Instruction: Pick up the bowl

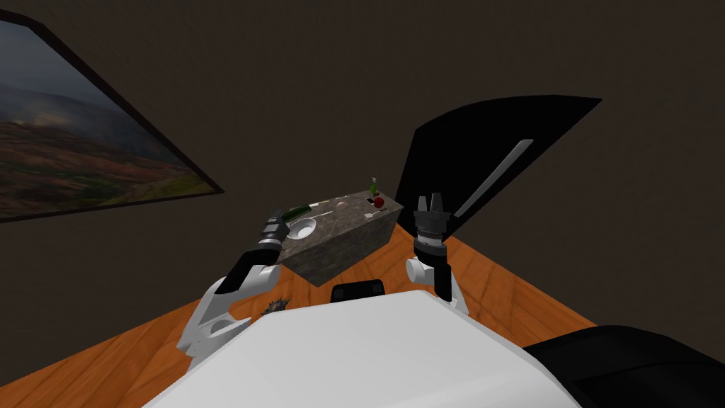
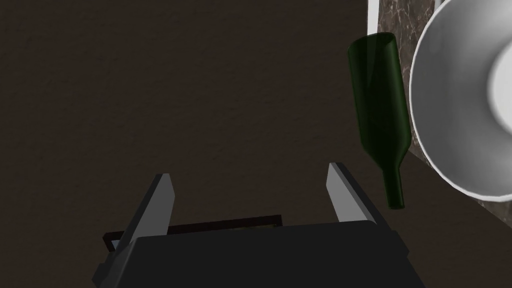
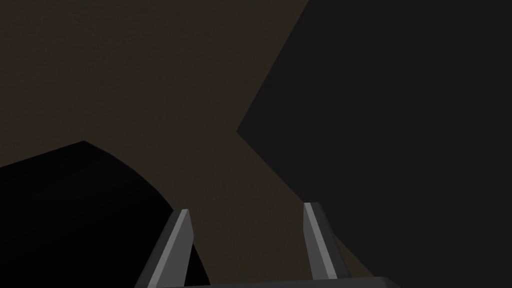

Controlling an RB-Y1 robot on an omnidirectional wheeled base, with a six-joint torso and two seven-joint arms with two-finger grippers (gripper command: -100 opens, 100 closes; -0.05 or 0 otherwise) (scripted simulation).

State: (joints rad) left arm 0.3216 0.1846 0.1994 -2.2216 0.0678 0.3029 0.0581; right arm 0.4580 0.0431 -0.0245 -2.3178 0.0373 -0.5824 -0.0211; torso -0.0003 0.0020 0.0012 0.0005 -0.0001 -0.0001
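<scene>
**Bowl Pick-Up: Left Gripper Beside the Rim, Nothing Held**

Head view. The white bowl is sitting on the near left corner of the mottled grey counter. The left gripper is hovering just beside it, at the bowl's 9 o'clock. A dark green bottle is lying at the bowl's 11 o'clock. The right gripper is pointing upward at the counter's 3 o'clock, well apart from the bowl.

Left wrist view. The fingers are standing spread and are gripping nothing. The bottle and, beyond it, the bowl are lying off to one side of them. This view is showing the bowl's thin rim and smooth, deep wall, which the head view is not resolving.

Right wrist view. The blades are standing spread and empty.

Handling. The bowl is looking stiff, light and probably slippery, and its material cannot be told, so it should be treated as breakable. Pinch the rim wall, one blade inside and one outside, on the side away from the bottle.
</scene>
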